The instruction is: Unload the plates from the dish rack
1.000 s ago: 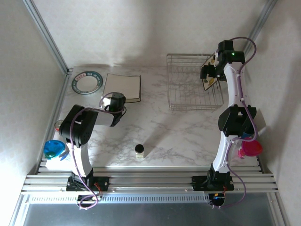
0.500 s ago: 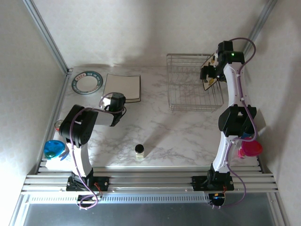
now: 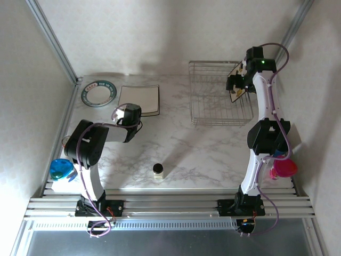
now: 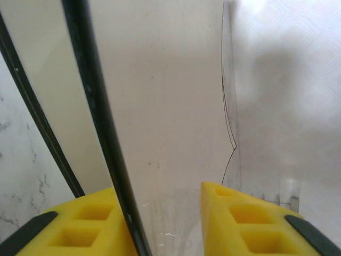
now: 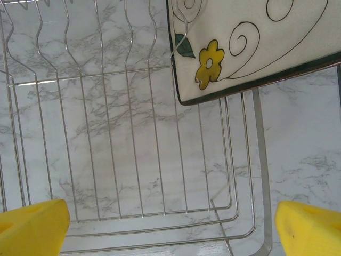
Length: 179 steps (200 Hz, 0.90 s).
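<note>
No legible text or markings

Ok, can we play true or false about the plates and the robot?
1. The green-rimmed round plate lies on the table. True.
2. The dish rack has no plates in it. False: a flower plate stands at its right end.
3. The right fingers are squeezing the flower plate. False: they are wide open and not touching it.
4. The pink cup sits by the right arm and the blue cup by the left arm. True.
5. The left fingers are at the edge of a cream square plate on the table. True.
</note>
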Tool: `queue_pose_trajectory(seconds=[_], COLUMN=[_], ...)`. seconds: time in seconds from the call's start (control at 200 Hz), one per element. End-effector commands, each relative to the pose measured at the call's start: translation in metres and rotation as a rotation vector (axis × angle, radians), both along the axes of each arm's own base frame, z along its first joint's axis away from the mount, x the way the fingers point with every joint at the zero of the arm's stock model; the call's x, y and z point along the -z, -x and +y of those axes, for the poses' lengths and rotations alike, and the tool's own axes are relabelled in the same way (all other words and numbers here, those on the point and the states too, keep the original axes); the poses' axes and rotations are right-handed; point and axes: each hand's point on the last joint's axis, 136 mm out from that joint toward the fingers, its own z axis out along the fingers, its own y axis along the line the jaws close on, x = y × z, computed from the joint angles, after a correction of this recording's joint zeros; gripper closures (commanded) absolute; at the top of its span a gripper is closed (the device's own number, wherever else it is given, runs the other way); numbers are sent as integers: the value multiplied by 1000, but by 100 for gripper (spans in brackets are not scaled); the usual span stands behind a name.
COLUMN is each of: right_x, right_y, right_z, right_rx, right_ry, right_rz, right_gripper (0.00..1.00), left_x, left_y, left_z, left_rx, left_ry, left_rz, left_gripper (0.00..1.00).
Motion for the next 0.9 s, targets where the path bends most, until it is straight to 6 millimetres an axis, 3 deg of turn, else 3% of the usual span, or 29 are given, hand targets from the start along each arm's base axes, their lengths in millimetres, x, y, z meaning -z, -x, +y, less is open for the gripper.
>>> queue_pose_trajectory(seconds=[0.0, 0.155, 0.891], right_x=[-20, -19, -14], right_y=[6, 7, 1], right_z=[5, 6, 7], right_rx=[-18, -20, -33], right_ry=[-7, -8, -13], right_rz=[-47, -47, -48], right_gripper=[1, 1, 1], left_x=[-28, -26, -6], left_y=[-5, -3, -11], left_z=[2, 2, -12], left_rx=[14, 32, 182], left_ry=[-7, -26, -69], left_rz=[-52, -27, 81], left_gripper=[60, 48, 44])
